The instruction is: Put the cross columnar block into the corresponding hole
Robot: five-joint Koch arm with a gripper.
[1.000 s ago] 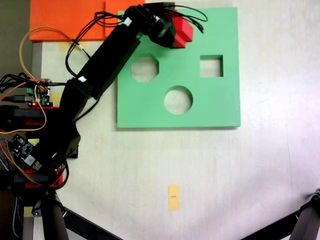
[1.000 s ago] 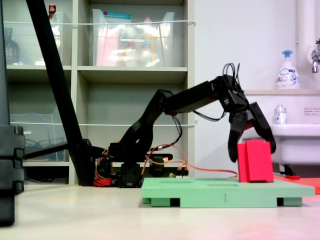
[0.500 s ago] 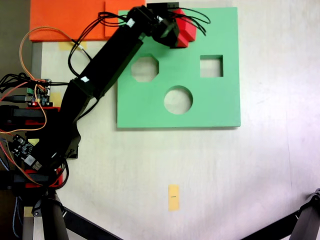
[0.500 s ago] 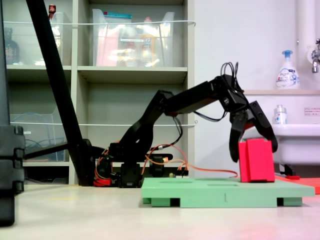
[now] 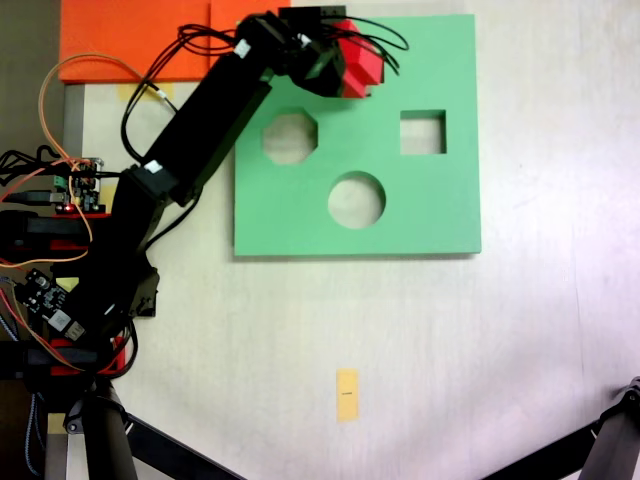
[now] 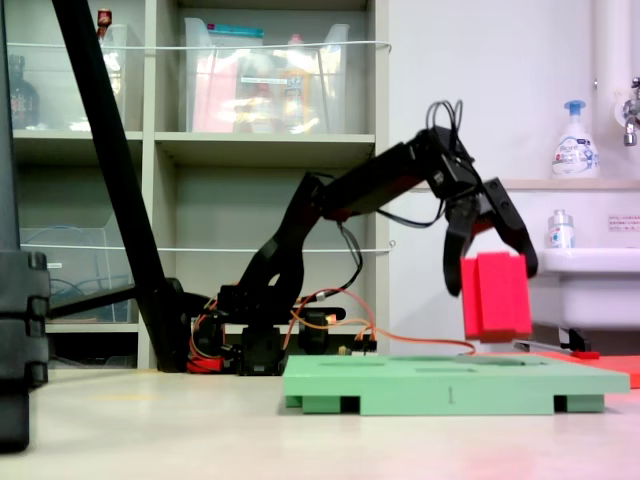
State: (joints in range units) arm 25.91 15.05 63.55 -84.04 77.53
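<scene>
1. 1 red piece in play — the cross columnar block hangs upright in the gripper, its underside clear of the green foam board in the side-on fixed view.
2. Jaws are clamped on the cross columnar block's upper part, 1 dark finger on each flank; most of its body hangs below the tips.
3. From above, the cross columnar block sits over the board's top edge, above and between the octagonal cutout and the square cutout. A round cutout lies lower down.
4. The corresponding hole cannot be made out; arm and block cover that stretch of board.
5. Handling, as judged: foam, so light and slightly springy — easy to carry, and unlikely to slip on a matt surface. A hard squeeze could dent the arms of the cross.
6. Best hold looks like 2 opposite flat faces near the top, as now, leaving the lower length free to enter a cutout.
7. Risk: a twist in the grip would misalign the cross with its opening.
</scene>
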